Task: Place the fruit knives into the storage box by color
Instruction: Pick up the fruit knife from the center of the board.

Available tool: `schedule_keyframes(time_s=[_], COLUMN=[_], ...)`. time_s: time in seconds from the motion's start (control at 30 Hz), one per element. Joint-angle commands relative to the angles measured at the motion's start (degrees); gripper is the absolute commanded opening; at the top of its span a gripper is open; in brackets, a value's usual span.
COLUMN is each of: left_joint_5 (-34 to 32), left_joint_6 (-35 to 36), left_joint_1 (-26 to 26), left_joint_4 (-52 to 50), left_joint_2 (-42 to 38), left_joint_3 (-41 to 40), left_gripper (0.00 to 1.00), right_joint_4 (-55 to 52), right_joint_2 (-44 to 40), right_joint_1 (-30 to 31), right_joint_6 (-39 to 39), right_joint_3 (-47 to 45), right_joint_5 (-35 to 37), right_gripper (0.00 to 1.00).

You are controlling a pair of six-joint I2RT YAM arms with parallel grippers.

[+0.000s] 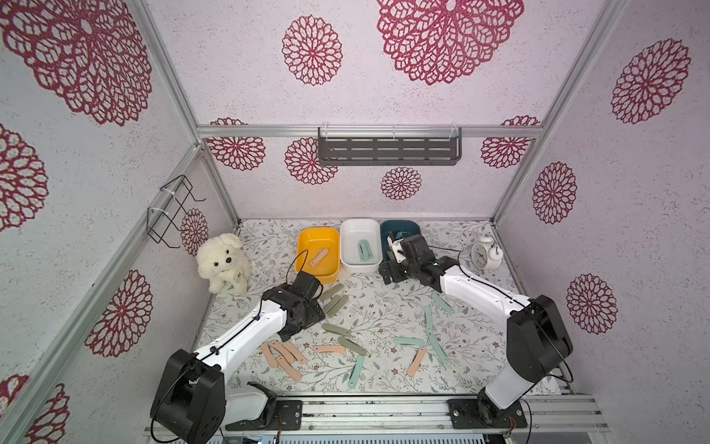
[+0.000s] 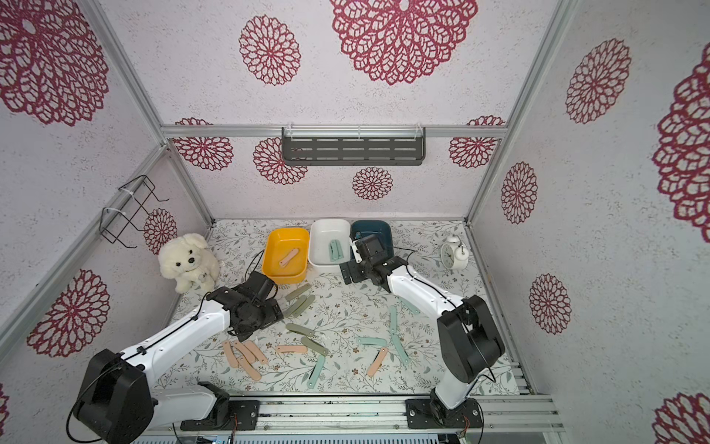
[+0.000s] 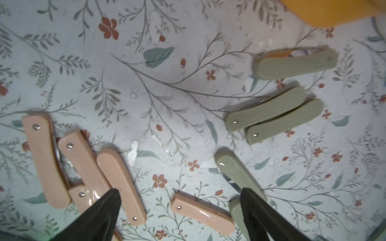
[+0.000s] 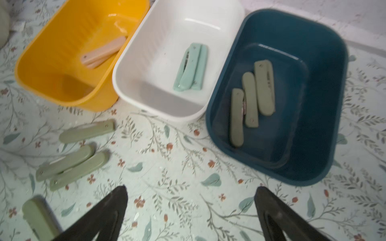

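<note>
Three storage boxes stand side by side at the back: yellow [image 1: 303,246], white [image 1: 359,225] and dark blue [image 4: 313,62]. A peach fruit knife [image 1: 319,256] lies in the yellow one, mint knives [image 4: 191,66] in the white one, three sage knives [image 4: 250,100] in the blue one. Loose on the table are sage knives [image 1: 334,300], a peach cluster [image 1: 282,355] and mint ones [image 1: 409,341]. My left gripper [image 3: 179,190] is open above a single peach knife [image 3: 201,212]. The right gripper [image 4: 191,188] is open and holds nothing, over bare cloth in front of the white and blue boxes.
A white plush dog [image 1: 224,261] sits at the back left and a white alarm clock [image 1: 485,251] at the back right. A wire rack [image 1: 173,211] hangs on the left wall, a grey shelf [image 1: 388,146] on the back wall.
</note>
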Motion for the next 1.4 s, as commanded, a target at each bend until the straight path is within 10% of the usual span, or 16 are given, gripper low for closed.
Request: schedule_keyframes(time_s=[0.0,0.53,1.37], left_joint_5=[-3.4,-1.3,-3.5], left_joint_6=[-8.9,-19.4,-26.5], left_joint_1=[-2.3,-10.6,-16.4], left_joint_4=[-2.7,4.4,5.5], left_joint_2=[-2.9,1.6,0.5], left_joint_3=[-3.2,-10.3,-15.6], left_gripper=[0.83,0.54,0.54], right_joint_4=[1.6,1.6,0.2], right_joint_2=[-3.0,-4.1,-1.1], right_joint_1=[0.9,2.0,2.4], right_joint_6=[2.3,2.2,2.2], right_joint_3=[-3.1,-4.7,-2.4], right_joint_5=[-1.2,-2.6,-2.8], right_gripper=[0.99,0.99,0.99])
